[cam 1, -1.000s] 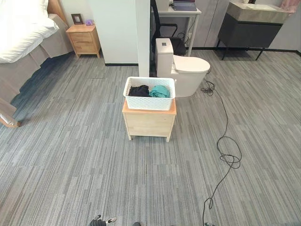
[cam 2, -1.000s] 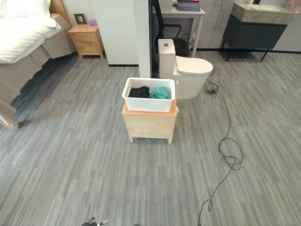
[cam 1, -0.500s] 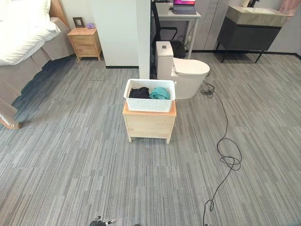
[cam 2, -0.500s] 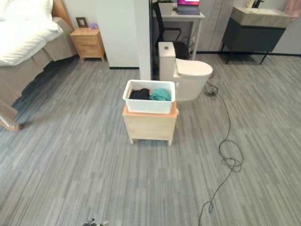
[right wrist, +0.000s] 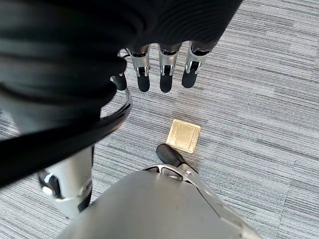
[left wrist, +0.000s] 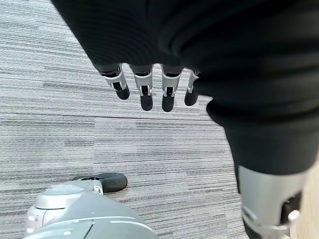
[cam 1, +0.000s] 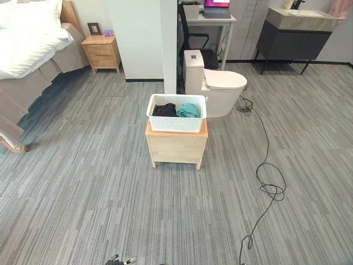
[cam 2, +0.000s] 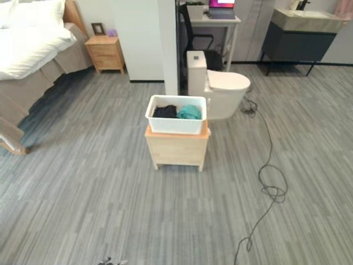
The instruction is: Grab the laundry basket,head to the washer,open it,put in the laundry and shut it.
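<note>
A white laundry basket [cam 1: 176, 114] sits on a small wooden stand [cam 1: 176, 147] in the middle of the grey floor, some way ahead of me. Inside it lie a black garment [cam 1: 164, 110] and a teal garment [cam 1: 188, 110]. In the left wrist view my left hand [left wrist: 145, 92] hangs over the carpet with relaxed, straight fingers and holds nothing. The right wrist view shows my right hand [right wrist: 165, 74] the same way, open above the floor. Both hands are far from the basket.
A white toilet [cam 1: 218, 85] stands just behind the stand, next to a white pillar [cam 1: 146, 38]. A bed [cam 1: 27, 49] and nightstand [cam 1: 102, 52] are at the far left, a desk [cam 1: 212, 16] and dark vanity [cam 1: 298, 33] at the back. A brass floor plate [right wrist: 183, 135] lies below my right hand.
The whole picture has shifted slightly as the camera moved. The basket and its stand have stayed where they were.
</note>
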Available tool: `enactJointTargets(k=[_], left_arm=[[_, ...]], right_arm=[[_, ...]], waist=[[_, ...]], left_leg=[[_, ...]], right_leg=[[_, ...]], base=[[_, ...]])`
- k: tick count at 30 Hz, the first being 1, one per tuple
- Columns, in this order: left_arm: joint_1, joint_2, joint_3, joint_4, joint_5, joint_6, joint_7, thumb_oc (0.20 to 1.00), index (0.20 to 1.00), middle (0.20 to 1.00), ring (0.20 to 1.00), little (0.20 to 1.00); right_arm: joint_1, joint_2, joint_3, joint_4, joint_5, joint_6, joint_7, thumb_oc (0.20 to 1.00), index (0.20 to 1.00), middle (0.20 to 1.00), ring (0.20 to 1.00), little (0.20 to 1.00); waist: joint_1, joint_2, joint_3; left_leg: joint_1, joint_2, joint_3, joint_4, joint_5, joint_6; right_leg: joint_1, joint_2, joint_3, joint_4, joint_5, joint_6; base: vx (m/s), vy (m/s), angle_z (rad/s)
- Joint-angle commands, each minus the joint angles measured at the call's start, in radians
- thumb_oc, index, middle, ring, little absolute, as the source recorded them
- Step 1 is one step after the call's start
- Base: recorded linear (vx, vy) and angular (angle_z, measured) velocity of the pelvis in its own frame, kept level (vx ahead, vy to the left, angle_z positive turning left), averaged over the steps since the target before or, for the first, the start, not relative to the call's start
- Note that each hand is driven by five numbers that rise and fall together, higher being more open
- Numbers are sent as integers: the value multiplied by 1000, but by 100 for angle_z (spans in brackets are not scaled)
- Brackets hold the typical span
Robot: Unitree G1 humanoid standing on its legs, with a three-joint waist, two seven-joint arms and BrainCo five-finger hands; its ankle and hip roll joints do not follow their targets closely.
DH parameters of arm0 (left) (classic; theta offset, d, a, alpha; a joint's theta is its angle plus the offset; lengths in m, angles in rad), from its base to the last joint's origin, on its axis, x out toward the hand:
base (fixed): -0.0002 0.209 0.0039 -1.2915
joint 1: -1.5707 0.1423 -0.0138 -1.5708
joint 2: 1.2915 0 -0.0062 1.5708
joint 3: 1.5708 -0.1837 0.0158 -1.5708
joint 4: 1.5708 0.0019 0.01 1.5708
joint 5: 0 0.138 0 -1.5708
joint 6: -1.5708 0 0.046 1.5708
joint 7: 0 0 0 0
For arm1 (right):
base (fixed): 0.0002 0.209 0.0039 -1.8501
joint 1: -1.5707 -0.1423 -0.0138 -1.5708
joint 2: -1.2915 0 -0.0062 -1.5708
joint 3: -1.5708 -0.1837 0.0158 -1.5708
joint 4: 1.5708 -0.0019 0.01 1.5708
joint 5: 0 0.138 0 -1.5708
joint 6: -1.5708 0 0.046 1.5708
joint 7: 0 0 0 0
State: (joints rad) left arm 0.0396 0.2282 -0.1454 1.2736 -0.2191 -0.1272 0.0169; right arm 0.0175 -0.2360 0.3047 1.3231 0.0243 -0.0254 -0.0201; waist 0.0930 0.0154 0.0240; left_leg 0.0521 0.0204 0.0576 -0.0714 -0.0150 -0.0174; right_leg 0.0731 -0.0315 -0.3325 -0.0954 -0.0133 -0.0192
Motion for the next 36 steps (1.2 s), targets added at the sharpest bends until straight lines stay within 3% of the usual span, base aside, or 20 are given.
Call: enactJointTargets(k=[1,6,7,8,11,15,17,18,19,21,23,26,28,30,32,33,34,35,36], left_arm=[[-61,0,-37,62,-10,-10,-5,1000,1000,1000,1000,1000],[-84,-1,-46,53,-24,-10,-2,1000,1000,1000,1000,1000],[-94,1,-51,38,-46,-16,7,1000,1000,1000,1000,1000],[-94,1,-51,38,-46,-16,7,1000,1000,1000,1000,1000],[-93,2,-54,28,-55,-10,7,1000,1000,1000,1000,1000],[-81,-7,-51,37,-63,-7,3,1000,1000,1000,1000,1000],[-74,-7,-47,41,-64,-8,3,1000,1000,1000,1000,1000],[-62,-8,-36,48,-67,-9,-1,1000,1000,1000,1000,1000],[-62,-8,-36,48,-67,-9,-1,1000,1000,1000,1000,1000],[-59,-6,-24,64,-65,-10,-1,1000,1000,1000,1000,1000],[-54,3,-11,78,-63,-16,6,1000,1000,1000,1000,1000],[-46,11,10,84,-68,-16,6,1000,1000,1000,1000,1000],[-42,25,23,79,-77,-22,6,1000,1000,1000,1000,1000],[-46,36,23,72,-69,-22,6,1000,1000,1000,1000,1000],[-53,40,17,68,-65,-21,7,1000,1000,1000,1000,1000],[-62,44,6,58,-58,-20,6,1000,1000,1000,1000,1000],[-75,51,-10,26,-52,-21,5,1000,1000,1000,1000,1000],[-75,51,-10,26,-52,-21,5,1000,1000,1000,1000,1000],[-81,54,-19,10,-50,-23,7,1000,1000,1000,1000,1000]], right_arm=[[-13,-15,15,65,1,1,3,1000,1000,1000,1000,1000],[-28,-18,19,57,14,-3,2,1000,1000,1000,1000,1000],[-42,-30,16,49,32,-10,-8,1000,1000,1000,1000,1000],[-43,-30,16,49,32,-10,-8,1000,1000,1000,1000,1000],[-41,-27,23,42,49,-15,-10,1000,1000,1000,1000,1000],[-43,-39,38,36,45,-13,-6,1000,1000,1000,1000,1000],[-49,-45,40,30,48,-11,-9,1000,1000,1000,1000,1000],[-55,-48,42,28,48,-12,-9,1000,1000,1000,1000,1000],[-55,-48,42,28,48,-12,-9,1000,1000,1000,1000,1000],[-70,-49,49,18,46,-18,-11,1000,1000,1000,1000,1000],[-95,-45,52,2,56,-26,-15,1000,1000,1000,1000,1000],[-104,-36,57,-4,53,-26,-10,1000,1000,1000,1000,1000],[-97,-14,54,5,44,-24,-2,1000,1000,1000,1000,1000],[-94,-3,53,18,33,-19,3,1000,1000,1000,1000,1000],[-91,1,49,21,34,-20,5,1000,1000,1000,1000,1000],[-88,3,42,22,34,-18,6,1000,1000,1000,1000,1000],[-89,-8,24,25,40,-14,3,1000,1000,1000,1000,1000],[-89,-8,24,25,40,-14,3,1000,1000,1000,1000,1000],[-91,-12,16,23,44,-15,-1,1000,1000,1000,1000,1000]], waist=[[3,-19,-1],[5,-13,28],[5,-20,64],[4,-20,64],[15,-29,98],[34,-32,136],[47,-30,145],[67,-35,140],[68,-35,140],[91,-32,136],[106,-41,130],[123,-49,115],[142,-73,92],[156,-98,76],[157,-109,70],[152,-116,68],[137,-116,64],[138,-117,64],[128,-110,72]], left_leg=[[-41,72,24,-16,46,-58],[-41,101,19,-12,73,-75],[-85,115,2,65,63,-80],[-90,116,0,71,60,-81],[-180,136,-33,252,50,-97],[-305,141,-74,506,154,-92],[-355,141,-42,486,144,-83],[-365,110,-27,367,118,-68],[-363,110,-26,365,118,-67],[-377,109,-22,207,172,-78],[-437,122,-11,124,189,-94],[-423,140,26,123,212,-88],[-456,127,35,259,192,-65],[-457,95,36,334,125,-26],[-453,77,44,344,99,-12],[-442,54,51,349,76,6],[-402,-11,46,330,27,58],[-401,-12,47,330,27,58],[-373,-29,42,319,11,79]], right_leg=[[17,-101,-9,8,-6,127],[23,-78,-3,8,-26,107],[18,-71,7,8,-22,93],[17,-70,6,8,-22,93],[34,-43,16,8,-38,55],[69,-18,15,8,-56,24],[79,-12,5,8,-73,23],[85,-7,9,8,-87,37],[86,-8,9,8,-87,37],[101,5,15,8,-109,51],[150,10,30,8,-157,63],[176,0,39,11,-160,75],[196,-50,30,93,-186,91],[188,-104,28,177,-166,114],[172,-124,23,229,-140,125],[145,-150,25,302,-79,136],[70,-201,51,486,69,156],[70,-202,51,487,68,157],[28,-223,59,591,140,165]], base=[[-19,-84,1],[-16,-102,2],[-23,-123,7],[-101,-167,15],[-24,-172,18],[48,-114,2],[155,-16,-9],[211,21,14],[239,74,11],[225,85,-7],[397,149,-26],[388,199,-33],[557,327,-56],[351,231,-15],[277,204,-12],[524,490,1],[375,387,18],[347,393,40],[235,246,25]])
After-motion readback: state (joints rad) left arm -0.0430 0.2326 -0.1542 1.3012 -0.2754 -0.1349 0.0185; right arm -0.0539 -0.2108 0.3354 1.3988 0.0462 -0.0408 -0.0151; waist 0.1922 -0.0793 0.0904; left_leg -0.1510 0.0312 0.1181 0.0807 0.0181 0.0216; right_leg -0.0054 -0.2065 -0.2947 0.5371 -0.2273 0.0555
